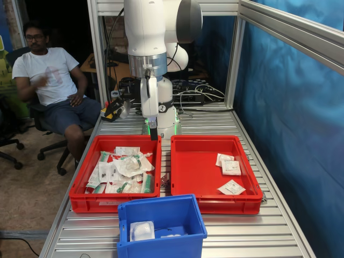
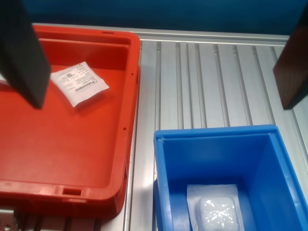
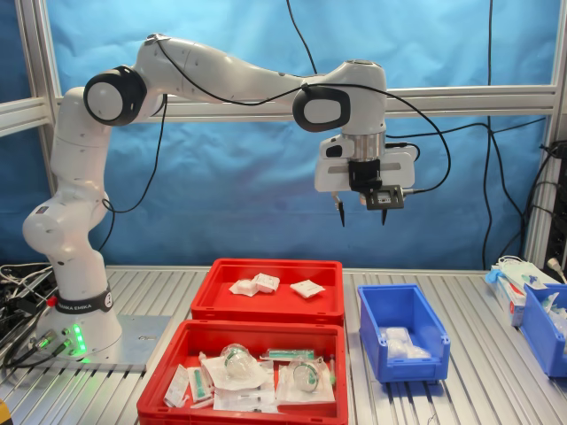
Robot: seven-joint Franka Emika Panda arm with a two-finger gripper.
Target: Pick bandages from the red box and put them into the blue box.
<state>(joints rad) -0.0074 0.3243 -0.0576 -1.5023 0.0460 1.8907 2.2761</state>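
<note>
Three bandages (image 1: 231, 167) lie in the red box (image 1: 215, 139) at the first exterior view's right; one shows in the wrist view (image 2: 79, 83), and they lie in the farther red box (image 3: 276, 309) in the second exterior view (image 3: 255, 284). The blue box (image 1: 161, 202) stands at the table's front and holds a white packet (image 1: 142, 231), which the wrist view also shows (image 2: 216, 211). My gripper (image 3: 361, 212) is open and empty, high above the table, over the gap between the red box (image 2: 131, 96) and the blue box (image 2: 216, 132). Its fingers (image 2: 26, 57) frame the wrist view.
A second red tray (image 1: 115, 202) of green-marked clear packs (image 1: 131, 164) stands beside the red box. A seated person (image 1: 48, 80) is at the first exterior view's left. Another blue bin (image 3: 540, 323) and a packet box stand at the second exterior view's right. Cables lie near the arm's base.
</note>
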